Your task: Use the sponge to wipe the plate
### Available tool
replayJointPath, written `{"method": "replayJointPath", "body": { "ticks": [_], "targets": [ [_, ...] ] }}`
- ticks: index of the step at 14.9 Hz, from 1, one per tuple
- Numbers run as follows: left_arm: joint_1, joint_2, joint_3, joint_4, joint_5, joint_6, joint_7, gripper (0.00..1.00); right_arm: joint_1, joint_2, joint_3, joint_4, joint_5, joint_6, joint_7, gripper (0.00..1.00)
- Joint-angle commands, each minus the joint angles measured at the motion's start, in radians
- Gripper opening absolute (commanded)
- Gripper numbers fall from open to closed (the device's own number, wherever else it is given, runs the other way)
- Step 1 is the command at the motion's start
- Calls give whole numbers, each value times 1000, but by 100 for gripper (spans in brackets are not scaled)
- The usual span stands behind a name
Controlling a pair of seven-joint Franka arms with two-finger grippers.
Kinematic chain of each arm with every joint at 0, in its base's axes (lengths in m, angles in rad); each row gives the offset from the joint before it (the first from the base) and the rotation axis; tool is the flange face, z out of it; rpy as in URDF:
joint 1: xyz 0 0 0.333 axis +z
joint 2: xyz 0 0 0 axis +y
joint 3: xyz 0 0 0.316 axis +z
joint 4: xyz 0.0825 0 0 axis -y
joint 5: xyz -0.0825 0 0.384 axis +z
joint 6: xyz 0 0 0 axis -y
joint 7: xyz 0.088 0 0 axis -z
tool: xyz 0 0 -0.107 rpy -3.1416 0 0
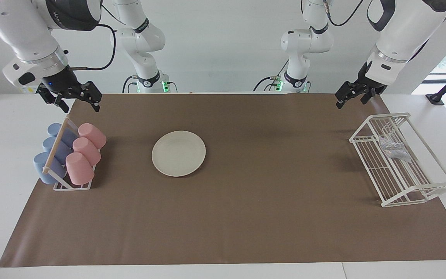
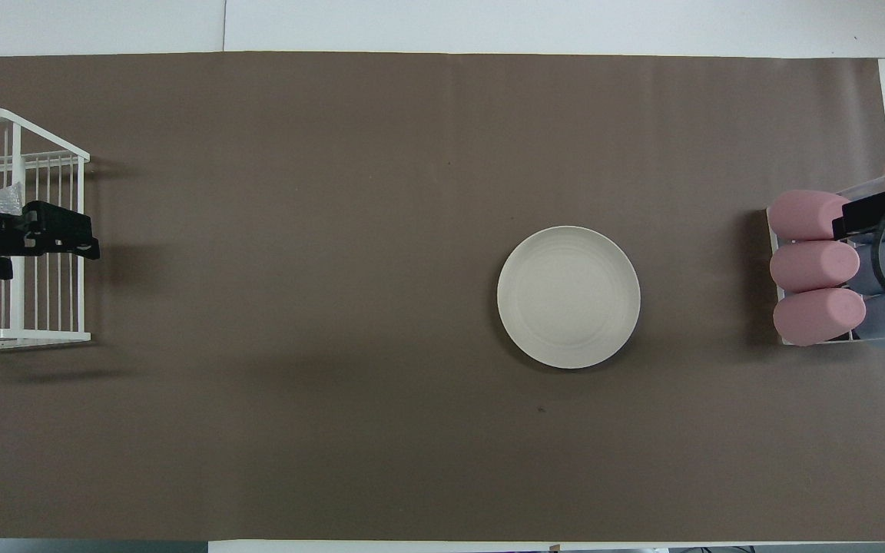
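- Closest thing to the facing camera was just the brown mat (image 1: 223, 232), bare along that whole edge, so nothing going on there.
- The plate (image 1: 179, 153) sat flat on the mat, roughly mid-depth and a bit toward my right arm's end of the table. It looked bare, with nothing on it and nothing touching it.
- The sponge (image 1: 394, 150), that crinkly silver wad, was lying inside the white wire rack (image 1: 401, 186) way over at my left arm's end, well apart from the plate.
- My left gripper (image 1: 356, 94) hung up in the air near the robot-side end of that rack, fingers spread, holding nothing. From overhead it covered part of the rack, but the facing view showed it was clear of the sponge.
- My right gripper (image 1: 76, 101) was also spread and empty, hanging over the middle of the cup rack (image 1: 72, 186) with the pink cups (image 1: 85, 153) and blue cups (image 1: 52, 155). I'd say that arm was just waiting.
- So progress-wise: basically zero. Sponge not picked up, plate not wiped.
- What was left, as I read it: drop my left gripper into the rack, grab the sponge, carry it across to the plate and scrub. Wire bars around the wad might make the grab fiddly.
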Motion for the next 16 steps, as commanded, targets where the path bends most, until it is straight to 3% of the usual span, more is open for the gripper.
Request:
{"method": "replayJointPath", "body": {
  "ticks": [1,12,14,16],
  "targets": [
    [14,-7,-4,-6,-14,7,8,100,-6,-7,7,2,-7,-9,-19,100],
    [3,-13,-5,-20,-5,27,-47,100,-4,-7,6,2,-7,-12,-8,100],
    [-2,-10,-5,-20,56,49,-75,100,-1,-7,7,2,-7,-15,19,100],
    [-11,8,-10,-35,198,53,-76,100,0,-7,10,2,-5,-16,57,100]
  ]
}}
